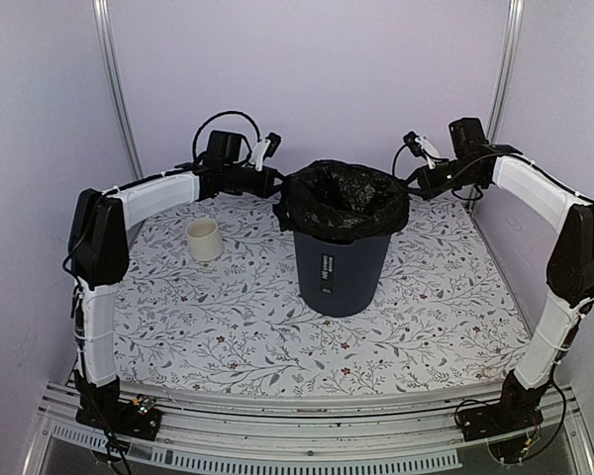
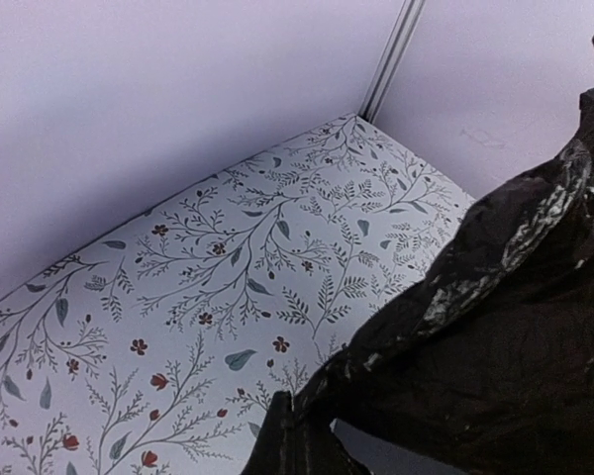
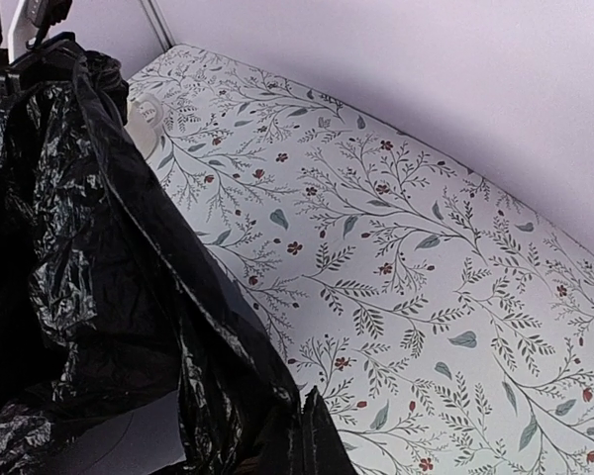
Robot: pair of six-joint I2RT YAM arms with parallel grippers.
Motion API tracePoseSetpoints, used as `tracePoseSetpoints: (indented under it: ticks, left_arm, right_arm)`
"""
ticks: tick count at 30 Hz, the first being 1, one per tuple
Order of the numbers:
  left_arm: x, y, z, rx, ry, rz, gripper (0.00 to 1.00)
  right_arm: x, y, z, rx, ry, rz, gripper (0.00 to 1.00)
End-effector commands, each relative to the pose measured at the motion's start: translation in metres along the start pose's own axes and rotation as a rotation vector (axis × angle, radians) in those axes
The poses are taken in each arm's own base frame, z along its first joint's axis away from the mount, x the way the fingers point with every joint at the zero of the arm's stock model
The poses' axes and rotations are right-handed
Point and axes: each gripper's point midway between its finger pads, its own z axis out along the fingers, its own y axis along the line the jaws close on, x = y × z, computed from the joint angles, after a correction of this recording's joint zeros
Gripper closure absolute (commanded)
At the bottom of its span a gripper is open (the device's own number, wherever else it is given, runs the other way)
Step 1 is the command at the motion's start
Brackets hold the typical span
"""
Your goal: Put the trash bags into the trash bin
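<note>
Black bag (image 2: 495,327) fills part of both wrist views, my fingertips showing; overhead, left claw (image 1: 275,188) and right claw (image 1: 413,183) look clamped on its rim over the bin (image 1: 342,277).

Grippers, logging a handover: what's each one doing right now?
Left gripper: closed on the black bag's edge.
Right gripper: closed on the same bag.

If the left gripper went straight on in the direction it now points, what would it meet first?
The black trash bag: the left gripper points toward the bag's edge, which is folded over the rim of the trash bin. It seems to touch the plastic now, though depth is unclear from above.
</note>
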Motion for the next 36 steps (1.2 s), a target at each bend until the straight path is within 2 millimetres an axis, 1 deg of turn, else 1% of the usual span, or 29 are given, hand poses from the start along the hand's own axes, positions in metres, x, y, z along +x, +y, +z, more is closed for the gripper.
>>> tracePoseSetpoints:
  ticks: [1,4,5,8,11,14,16,17,18,19,20,22,24,26,27,29,30,32,36]
  left_arm:
    - [0.014,0.002,0.002,0.055,0.026,-0.104,1.00]
    - [0.028,-0.001,0.004,0.080,0.037,-0.154,1.00]
    - [0.038,-0.003,0.003,0.091,0.050,-0.175,1.00]
    - [0.050,-0.012,-0.002,0.133,0.046,-0.213,1.00]
    - [0.056,-0.023,-0.010,0.182,0.037,-0.244,1.00]
    - [0.061,-0.030,-0.022,0.185,0.030,-0.276,1.00]
    - [0.068,-0.030,-0.030,0.165,0.030,-0.290,1.00]
    - [0.062,-0.032,-0.039,0.154,0.013,-0.283,0.98]
    - [0.061,-0.032,-0.047,0.138,0.004,-0.280,0.93]
    - [0.064,-0.032,-0.052,0.122,0.006,-0.284,0.88]
    - [0.062,-0.033,-0.059,0.108,-0.003,-0.282,0.84]
    - [0.058,-0.032,-0.073,0.072,-0.022,-0.282,0.74]
    - [0.055,-0.032,-0.087,0.039,-0.038,-0.287,0.69]
    - [0.056,-0.031,-0.099,0.013,-0.041,-0.328,0.65]
    - [0.057,-0.031,-0.103,0.014,-0.039,-0.343,0.64]
    - [0.057,-0.039,-0.110,0.038,-0.040,-0.354,0.63]
    - [0.059,-0.041,-0.112,0.048,-0.039,-0.366,0.62]
    - [0.059,-0.052,-0.115,0.096,-0.041,-0.377,0.62]
    - [0.055,-0.074,-0.121,0.171,-0.073,-0.362,0.61]
  right_arm:
    - [0.022,0.002,0.014,-0.051,0.039,0.045,0.98]
    - [0.035,0.009,0.021,-0.108,0.060,0.062,0.98]
    - [0.039,0.012,0.023,-0.129,0.068,0.071,0.98]
    - [0.048,0.023,0.026,-0.193,0.078,0.088,0.98]
    - [0.053,0.035,0.025,-0.261,0.075,0.101,0.98]
    - [0.061,0.036,0.026,-0.267,0.091,0.120,0.98]
    - [0.066,0.037,0.025,-0.263,0.101,0.123,0.98]
    - [0.067,0.038,0.022,-0.264,0.098,0.124,0.98]
    - [0.068,0.040,0.017,-0.268,0.091,0.125,0.98]
    - [0.064,0.042,0.009,-0.272,0.072,0.117,0.98]
    - [0.060,0.043,0.001,-0.271,0.052,0.113,0.97]
    - [0.046,0.046,-0.024,-0.255,-0.001,0.090,0.91]
    - [0.037,0.045,-0.043,-0.224,-0.037,0.081,0.79]
    - [0.036,0.045,-0.057,-0.202,-0.057,0.081,0.66]
    - [0.037,0.047,-0.062,-0.200,-0.061,0.083,0.62]
    - [0.041,0.054,-0.069,-0.209,-0.067,0.079,0.56]
    - [0.042,0.059,-0.072,-0.223,-0.071,0.076,0.54]
    - [0.045,0.067,-0.076,-0.251,-0.080,0.073,0.50]
    - [0.045,0.076,-0.076,-0.310,-0.092,0.095,0.44]
